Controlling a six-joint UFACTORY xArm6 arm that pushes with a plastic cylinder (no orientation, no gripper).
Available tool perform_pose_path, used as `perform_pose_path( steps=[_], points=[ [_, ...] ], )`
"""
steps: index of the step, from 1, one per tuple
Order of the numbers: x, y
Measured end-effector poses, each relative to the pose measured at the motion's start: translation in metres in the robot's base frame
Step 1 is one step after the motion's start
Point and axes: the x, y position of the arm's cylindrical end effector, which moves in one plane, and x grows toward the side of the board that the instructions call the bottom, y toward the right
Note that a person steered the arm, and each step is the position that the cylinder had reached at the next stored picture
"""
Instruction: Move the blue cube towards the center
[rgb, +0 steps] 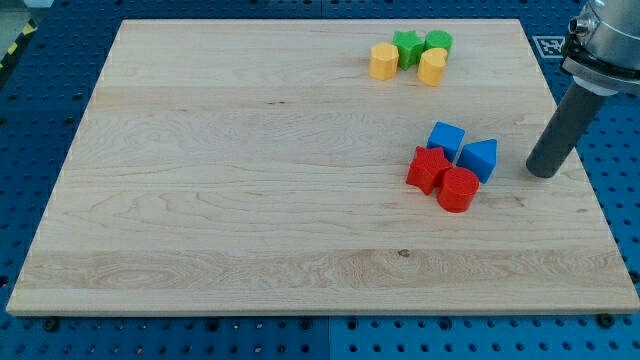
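Note:
The blue cube (446, 136) sits at the right of the wooden board (250, 200), at the top of a tight cluster. Touching it are a blue triangular block (480, 158) at its lower right, a red star (429, 168) below it and a red cylinder (459, 189) at the cluster's bottom. My tip (541, 172) rests on the board to the right of the cluster, a short gap from the blue triangular block and touching no block.
At the view's top right stand a yellow hexagon block (383, 61), a green star (407, 46), a green block (438, 42) and a yellow block (432, 67), packed together. The board's right edge (575, 170) runs just past my tip.

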Motion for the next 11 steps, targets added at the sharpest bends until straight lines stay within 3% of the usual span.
perform_pose_path(
  steps=[3, 8, 11],
  points=[
    [-0.003, -0.056],
    [-0.078, -0.201],
    [-0.081, -0.154]
  ],
)
